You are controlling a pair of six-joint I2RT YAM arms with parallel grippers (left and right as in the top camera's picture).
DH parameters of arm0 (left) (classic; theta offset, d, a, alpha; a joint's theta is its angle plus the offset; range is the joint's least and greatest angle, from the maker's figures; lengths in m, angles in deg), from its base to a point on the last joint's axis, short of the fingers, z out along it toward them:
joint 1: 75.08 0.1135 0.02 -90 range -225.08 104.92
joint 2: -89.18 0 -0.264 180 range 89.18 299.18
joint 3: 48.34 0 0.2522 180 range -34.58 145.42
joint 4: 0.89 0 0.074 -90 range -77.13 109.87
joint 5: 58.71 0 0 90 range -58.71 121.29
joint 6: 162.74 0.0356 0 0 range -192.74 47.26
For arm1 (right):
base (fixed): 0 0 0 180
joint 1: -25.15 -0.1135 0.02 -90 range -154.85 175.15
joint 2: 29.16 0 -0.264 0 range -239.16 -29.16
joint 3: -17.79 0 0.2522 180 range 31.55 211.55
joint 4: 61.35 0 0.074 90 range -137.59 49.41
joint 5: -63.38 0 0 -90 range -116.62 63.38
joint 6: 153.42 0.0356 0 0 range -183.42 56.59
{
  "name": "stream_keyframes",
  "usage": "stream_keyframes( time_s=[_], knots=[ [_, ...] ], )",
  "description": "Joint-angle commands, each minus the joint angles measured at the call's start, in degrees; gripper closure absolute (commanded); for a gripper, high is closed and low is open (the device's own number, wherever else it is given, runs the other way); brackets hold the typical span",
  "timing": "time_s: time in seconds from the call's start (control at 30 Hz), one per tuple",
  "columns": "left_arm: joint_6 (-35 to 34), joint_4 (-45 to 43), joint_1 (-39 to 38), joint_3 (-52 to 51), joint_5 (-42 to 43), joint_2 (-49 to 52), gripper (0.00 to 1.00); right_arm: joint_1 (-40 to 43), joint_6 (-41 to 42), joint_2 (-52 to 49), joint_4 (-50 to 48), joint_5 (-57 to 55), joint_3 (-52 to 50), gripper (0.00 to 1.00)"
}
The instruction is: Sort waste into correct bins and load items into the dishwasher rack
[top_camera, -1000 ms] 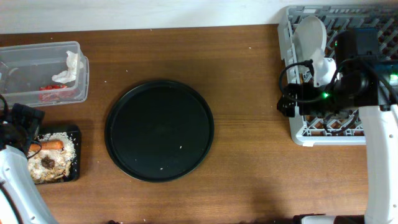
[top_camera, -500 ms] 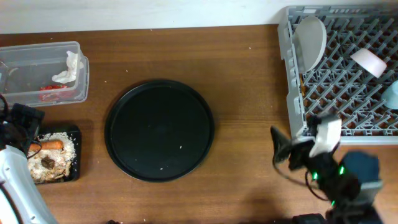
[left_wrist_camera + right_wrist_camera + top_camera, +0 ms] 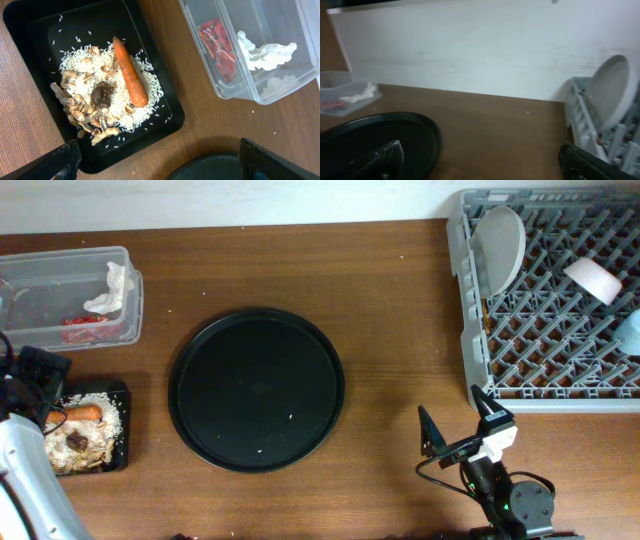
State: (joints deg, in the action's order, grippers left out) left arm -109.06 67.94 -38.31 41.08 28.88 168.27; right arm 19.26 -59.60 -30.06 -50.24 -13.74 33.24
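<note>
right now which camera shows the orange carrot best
The left wrist view: the orange carrot lies close up and whole, on rice in the shallow black rectangular tray. Overhead, the carrot is only a small orange sliver. The right wrist view does not show it.

The black tray [image 3: 35, 30] holds rice [image 3: 75, 65], beige scraps [image 3: 80, 112], an orange carrot [image 3: 130, 72] and, just beside it, a dark scrap [image 3: 102, 95]. In the clear tub [image 3: 280, 20] lie a red wrapper [image 3: 218, 47] and crumpled tissue [image 3: 265, 50]. In the grey rack [image 3: 540, 350], a white plate [image 3: 498, 247] stands on edge, with a white bowl [image 3: 592, 279] and a blue cup [image 3: 630, 332] further right.
</note>
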Motion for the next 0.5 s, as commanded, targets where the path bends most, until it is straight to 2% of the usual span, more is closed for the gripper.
stream_keyframes(
  time_s=[0.0, 0.1, 0.33, 0.47],
  knots=[
    [-0.55, 0.04, 0.13, 0.35, -0.39, 0.17, 0.01, -0.35, -0.39, 0.72, 1.86, -9.62, -1.38, 0.02],
    [-0.55, 0.07, 0.13, 0.35, -0.39, 0.17, 0.01, 0.68, -0.35, 0.72, 7.21, -12.11, -1.38, 0.02],
    [-0.55, 0.07, 0.13, 0.35, -0.39, 0.17, 0.01, 8.04, -0.35, 0.72, 7.17, -12.11, -1.38, 0.02],
    [-0.55, 0.07, 0.13, 0.35, -0.39, 0.17, 0.01, 8.22, -0.35, 0.72, 7.17, -12.11, -1.38, 0.02]
  ],
)
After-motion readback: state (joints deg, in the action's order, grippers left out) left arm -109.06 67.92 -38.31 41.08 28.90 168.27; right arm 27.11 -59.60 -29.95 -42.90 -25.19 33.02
